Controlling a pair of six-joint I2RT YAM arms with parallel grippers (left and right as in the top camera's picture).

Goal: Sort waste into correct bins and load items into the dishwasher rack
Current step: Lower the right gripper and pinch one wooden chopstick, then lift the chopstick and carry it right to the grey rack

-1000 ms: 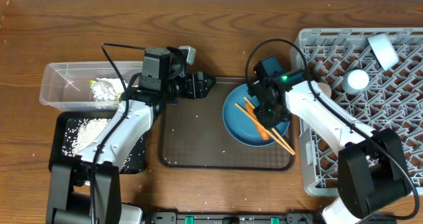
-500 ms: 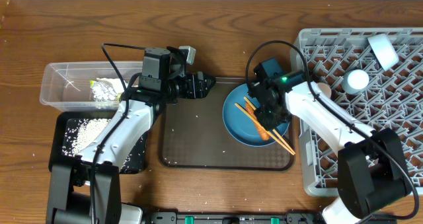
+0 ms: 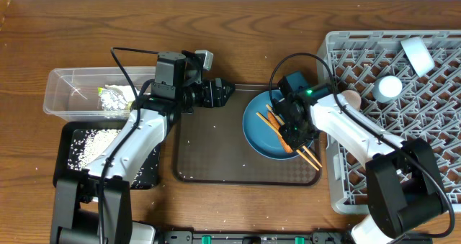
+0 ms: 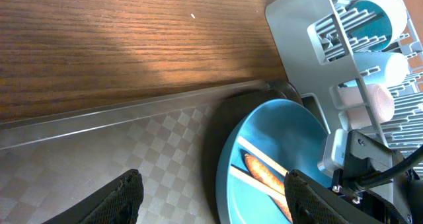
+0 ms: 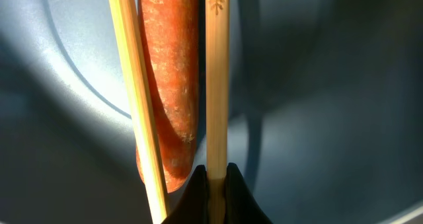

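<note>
The right gripper (image 5: 215, 179) is pinching one of the two brown wooden chopsticks (image 5: 217, 78). Its black fingertips are pressing tight on that stick from both sides. The other stick is lying just beside it. A small orange carrot piece (image 5: 173, 85) is lying between the two sticks. All of this is resting on a large round blue plate (image 5: 330, 85).

From above, the blue plate is sitting at the right end of a large dark brown serving tray (image 3: 216, 154). The near ends of the chopsticks are poking out past the plate's rim, toward the large square grey plastic rack (image 3: 432, 150). The rack is standing just to the right of the brown tray. A white cup with pink inside (image 3: 351, 98) is lying in the rack near its left wall. Two other pale dishes (image 3: 389, 88) are lying farther back in the rack, but I cannot tell which ones they are.

The left gripper (image 3: 220, 93) is hanging over the back edge of the brown tray. Its fingers are spreading wide apart and are holding nothing.

On the left of the brown wooden table (image 3: 72, 28), a clear plastic tub (image 3: 61, 93) is holding a yellow-green and silver foil snack wrapper (image 3: 112, 98). A shallow black tray (image 3: 148, 168) is sitting just in front of the tub, and white rice grains (image 3: 90, 147) are lying in it.
</note>
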